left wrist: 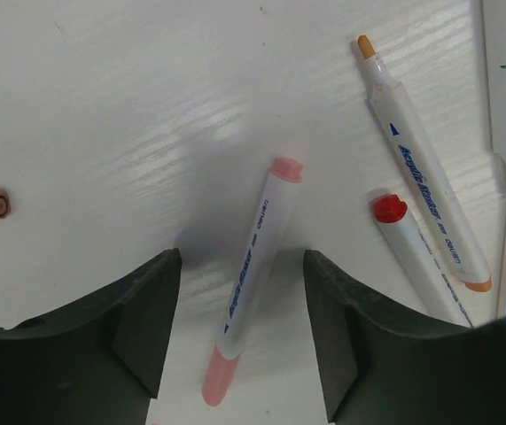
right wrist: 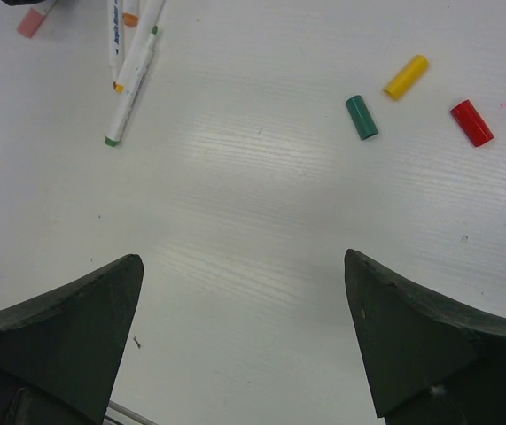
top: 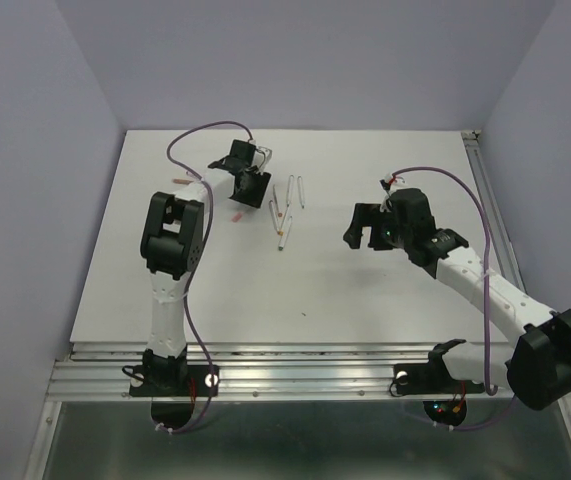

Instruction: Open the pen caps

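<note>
From above: left gripper (top: pixel 252 187) out at the far part of the table (top: pixel 365 300), pointing down just left of a loose cluster of pens (top: pixel 287 208). Pink pen's capped end on the table near it, toward the arm bases. Peach cap (top: pixel 180 180) farther left, beside the arm. Right gripper (top: pixel 361 228) to the right of the pens, well apart from them, over bare table. Too small here to tell how either pair of jaws stands.

Left wrist: jaws partly apart, 1 finger (left wrist: pixel 146 310) on each side of the pink pen (left wrist: pixel 254 266). Gap showing on both sides, no touch visible. Pink pen flat on the table, slightly slanted, its long pink cap (left wrist: pixel 217 376) on at the near end, between the fingers. To the right, orange pen (left wrist: pixel 421 168) with a bare orange tip at the far end. Just beside it, red pen (left wrist: pixel 416 261) with a red end. 2 more pens cut off at the right edge. Peach cap at the left edge, well apart.

Right wrist: jaws wide, only bare table between the fingers (right wrist: pixel 75 328). 3 caps lying loose at upper right, none touching: green cap (right wrist: pixel 361 117), yellow cap (right wrist: pixel 407 77), red cap (right wrist: pixel 471 122). Pens at upper left, pink pen's capped end beside them at the top edge.
</note>
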`<act>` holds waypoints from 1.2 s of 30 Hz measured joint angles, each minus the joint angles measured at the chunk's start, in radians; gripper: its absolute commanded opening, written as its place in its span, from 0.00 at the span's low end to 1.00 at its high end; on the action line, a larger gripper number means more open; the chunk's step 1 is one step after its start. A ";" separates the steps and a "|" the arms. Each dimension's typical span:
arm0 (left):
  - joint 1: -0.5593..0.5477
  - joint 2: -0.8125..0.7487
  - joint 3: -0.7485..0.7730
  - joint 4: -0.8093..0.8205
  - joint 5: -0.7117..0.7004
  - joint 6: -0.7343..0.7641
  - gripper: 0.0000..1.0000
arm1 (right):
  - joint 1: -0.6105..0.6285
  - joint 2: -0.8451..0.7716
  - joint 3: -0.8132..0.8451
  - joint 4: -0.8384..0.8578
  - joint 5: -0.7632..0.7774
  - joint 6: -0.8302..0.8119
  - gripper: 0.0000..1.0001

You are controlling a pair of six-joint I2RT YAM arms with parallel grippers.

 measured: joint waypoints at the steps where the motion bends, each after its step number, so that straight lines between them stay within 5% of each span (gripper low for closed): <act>1: -0.002 0.002 0.000 -0.001 -0.012 -0.002 0.58 | 0.000 0.000 0.000 -0.002 0.003 0.000 1.00; 5: -0.019 0.007 0.007 -0.008 -0.034 -0.018 0.34 | 0.000 0.000 0.000 -0.005 0.014 0.002 1.00; 8: -0.034 0.009 0.008 -0.009 -0.052 -0.036 0.00 | 0.000 0.000 0.000 -0.011 0.026 0.005 1.00; 19: -0.027 -0.046 -0.078 0.031 -0.181 -0.272 0.00 | 0.000 -0.042 0.000 -0.011 -0.015 0.011 1.00; 27: -0.055 -0.500 -0.425 0.075 -0.306 -0.587 0.00 | 0.019 -0.076 -0.010 0.080 -0.197 0.000 1.00; 31: -0.185 -0.780 -0.540 0.140 -0.367 -0.774 0.00 | 0.092 -0.063 -0.013 0.118 -0.258 -0.004 1.00; 36: -0.370 -0.916 -0.624 0.178 -0.471 -0.992 0.00 | 0.184 -0.014 -0.013 0.198 -0.334 0.009 1.00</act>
